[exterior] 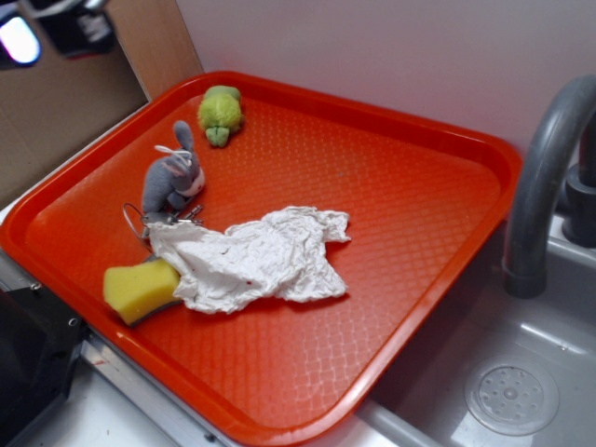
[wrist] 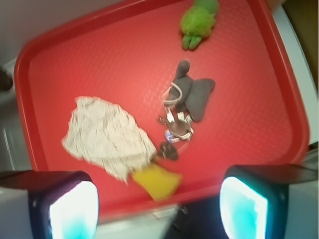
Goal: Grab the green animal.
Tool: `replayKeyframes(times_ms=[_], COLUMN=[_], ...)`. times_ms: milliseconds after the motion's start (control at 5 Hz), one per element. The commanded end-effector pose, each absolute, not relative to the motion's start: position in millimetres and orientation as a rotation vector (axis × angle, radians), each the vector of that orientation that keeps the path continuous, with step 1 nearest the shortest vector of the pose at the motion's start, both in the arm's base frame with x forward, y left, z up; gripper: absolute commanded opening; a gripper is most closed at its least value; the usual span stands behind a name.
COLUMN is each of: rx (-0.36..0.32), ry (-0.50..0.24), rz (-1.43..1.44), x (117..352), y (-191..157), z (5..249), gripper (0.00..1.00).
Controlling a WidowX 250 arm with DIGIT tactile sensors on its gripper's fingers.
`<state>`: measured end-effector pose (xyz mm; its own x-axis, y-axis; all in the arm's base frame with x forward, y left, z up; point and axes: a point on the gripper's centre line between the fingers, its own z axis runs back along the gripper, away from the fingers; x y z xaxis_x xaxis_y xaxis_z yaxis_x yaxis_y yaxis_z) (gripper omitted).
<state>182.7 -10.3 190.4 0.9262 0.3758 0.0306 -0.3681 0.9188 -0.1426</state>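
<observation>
The green animal point(exterior: 221, 114) is a small lime-green plush lying near the far left corner of the red tray point(exterior: 419, 214). In the wrist view the green animal point(wrist: 198, 21) sits at the top, far from the fingers. My gripper point(exterior: 47, 28) hangs high above the tray's left side, only partly in the exterior view. In the wrist view my gripper point(wrist: 157, 209) is open, its two pale fingertips point(wrist: 75, 211) wide apart with nothing between them, over the tray's near edge.
A grey bunny plush point(exterior: 172, 179) with a key ring point(exterior: 135, 219) lies below the green animal. A crumpled white cloth point(exterior: 256, 259) and a yellow sponge point(exterior: 142, 289) lie nearer. A grey faucet point(exterior: 540, 186) and sink point(exterior: 512, 372) stand to the right.
</observation>
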Motion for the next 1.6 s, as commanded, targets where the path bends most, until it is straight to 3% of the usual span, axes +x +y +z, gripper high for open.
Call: replayKeyframes(times_ms=[0,200,400,800,1200,1400], rx=[-0.162,-0.188,-0.163,-0.109,-0.046,-0.044], ry=[-0.210,-0.250,-0.295,-0.300,-0.233,-0.203], rz=[0.719,0.712,0.737,0.762,0.743,0.690], x=[242.8,262.5,287.5,315.0,331.9,336.8], y=[33.1,46.7,63.7,94.0,94.3,80.6], z=[150.3,126.6,104.3,72.0,39.4,31.4], gripper=[1.00,1.00,1.00,1.00,1.00,0.00])
